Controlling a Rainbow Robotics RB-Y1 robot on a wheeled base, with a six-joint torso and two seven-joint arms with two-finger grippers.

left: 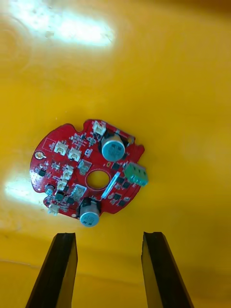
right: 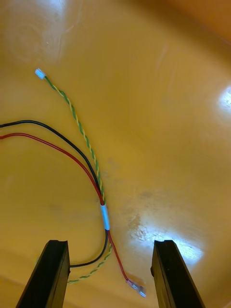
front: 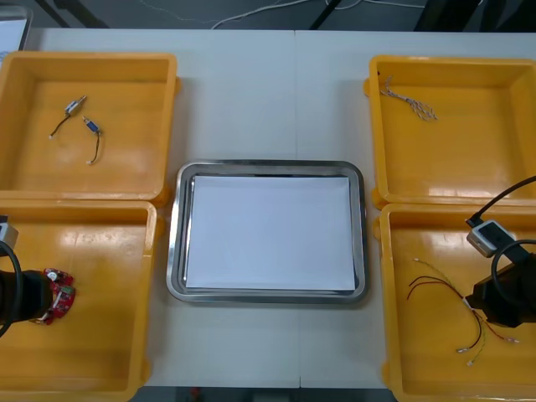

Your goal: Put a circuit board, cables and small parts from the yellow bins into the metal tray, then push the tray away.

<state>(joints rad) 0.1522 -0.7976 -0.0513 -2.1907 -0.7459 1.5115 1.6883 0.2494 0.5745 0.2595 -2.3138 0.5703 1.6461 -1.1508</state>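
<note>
On the table, front view first: tray in the middle, white inside, nothing in it yet. 2 bins on each side. Near-left bin: board just at the tip of the left gripper. Near-right bin: cable of red, black and yellow wires, with the right gripper over its middle. Far-left bin: 2 small parts with short wires. Far-right bin: 1 thin twisted cable.

Next, right wrist view: right gripper low over the bin floor, jaws spread wide, gripping nothing. Cable flat on the floor, running in between the jaws, white sleeve just past the tips.

Last, left wrist view: left gripper with jaws spread too, holding nothing. Board flat on the bin floor, just ahead of the tips, not yet between them.

Step in hand, at a guess: the very first pick, with both arms lined up over their things. Next move for the right side: go straight down and pinch the wires near the white sleeve. For the left side: reach a bit further, then close on the board's edge. Likely tricky, with the board so flat on the floor. After that, lift and carry to the tray. Pushing the tray away: much later.
</note>
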